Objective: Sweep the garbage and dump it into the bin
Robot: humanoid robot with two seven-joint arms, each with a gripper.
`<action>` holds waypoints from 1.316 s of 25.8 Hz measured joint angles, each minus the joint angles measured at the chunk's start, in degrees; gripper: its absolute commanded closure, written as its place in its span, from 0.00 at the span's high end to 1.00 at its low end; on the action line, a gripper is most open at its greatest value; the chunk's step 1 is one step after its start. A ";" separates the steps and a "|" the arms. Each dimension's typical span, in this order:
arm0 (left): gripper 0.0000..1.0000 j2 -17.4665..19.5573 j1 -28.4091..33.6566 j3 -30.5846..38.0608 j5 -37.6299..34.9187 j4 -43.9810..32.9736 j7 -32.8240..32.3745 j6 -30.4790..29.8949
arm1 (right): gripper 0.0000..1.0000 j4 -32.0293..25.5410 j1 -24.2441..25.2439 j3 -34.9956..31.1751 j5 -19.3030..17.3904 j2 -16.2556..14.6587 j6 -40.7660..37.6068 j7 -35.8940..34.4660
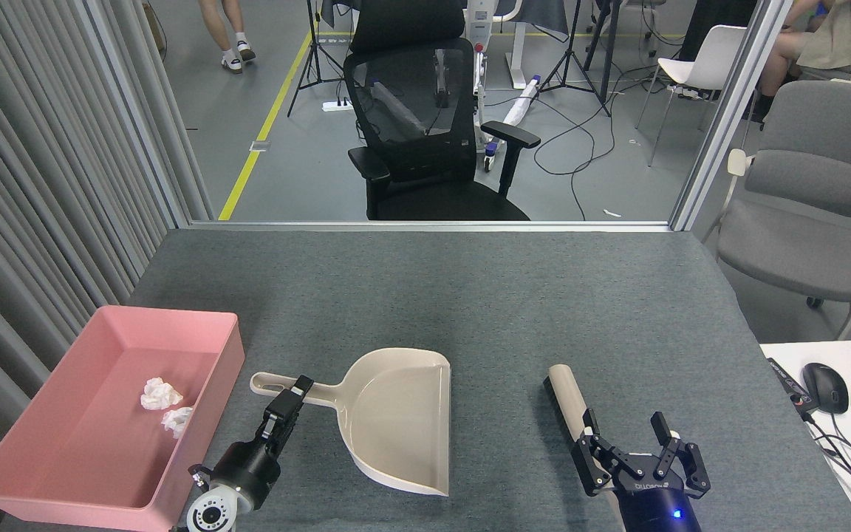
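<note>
Right now my left end effector [294,390] is clenched on the handle of the beige dustpan [400,417], gripping it nearer the scoop than the handle's far-left tip. That dustpan lies flat on the grey worktop [470,295], its scoop to the right of the handle and its open mouth facing right and slightly toward me; the scoop looks bare inside.

My right end effector [629,436] hangs released near the front right of the worktop, its dark fingers [589,443] spread apart and closed on nothing. Just to its left lies the brush [566,395], a beige cylinder with dark bristles along its left side; the left finger looks to be right over its middle, though I cannot tell whether they touch.

To the left of the dustpan sits the bin [226,347], at the worktop's left edge. Both wads of garbage [160,394] rest on its floor toward the right wall, one just beside the other.

Beyond the worktop stand a black office chair [425,133] and a grey chair [810,214], and a person's legs [230,29] show at the top left.
</note>
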 measured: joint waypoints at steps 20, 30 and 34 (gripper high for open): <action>0.92 -0.26 -2.33 0.03 -3.98 3.81 3.33 -0.78 | 0.99 -0.16 0.02 -0.09 0.00 -1.70 0.00 0.14; 0.99 0.23 1.01 -0.17 -6.36 -1.61 3.28 2.13 | 0.99 -0.17 -0.26 -0.09 0.00 -1.92 0.00 0.36; 0.99 0.84 3.45 -0.18 -7.53 -5.55 2.86 3.54 | 0.99 -0.17 -0.28 -0.06 0.00 -1.70 0.00 0.42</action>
